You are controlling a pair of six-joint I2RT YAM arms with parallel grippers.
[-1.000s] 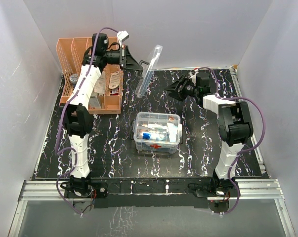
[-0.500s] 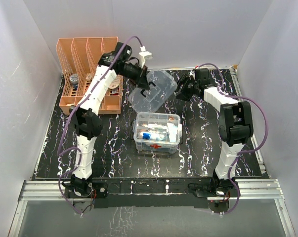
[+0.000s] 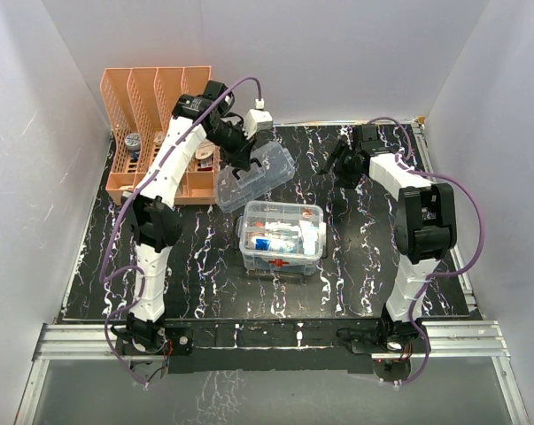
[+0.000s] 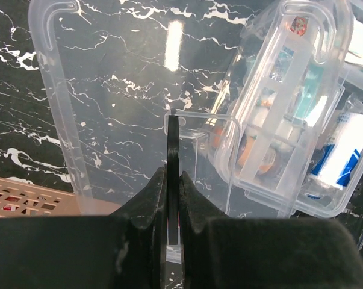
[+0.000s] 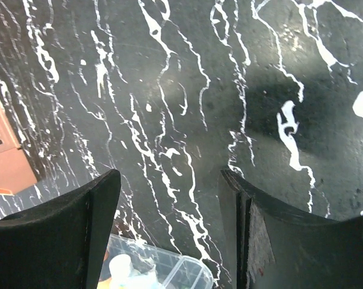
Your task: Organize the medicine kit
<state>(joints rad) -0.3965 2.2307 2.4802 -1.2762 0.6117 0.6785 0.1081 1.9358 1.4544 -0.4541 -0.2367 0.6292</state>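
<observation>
Left gripper clamps clear lid, tilted, just behind uncovered box. Right gripper over black table, behind box. Orange rack back left.

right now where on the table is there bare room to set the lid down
Bare: the strip of table in front of the kit, and the patch between the kit and the right arm. Crowded: back left, where the rack, the left gripper and the lid it grips sit close behind the kit.
</observation>
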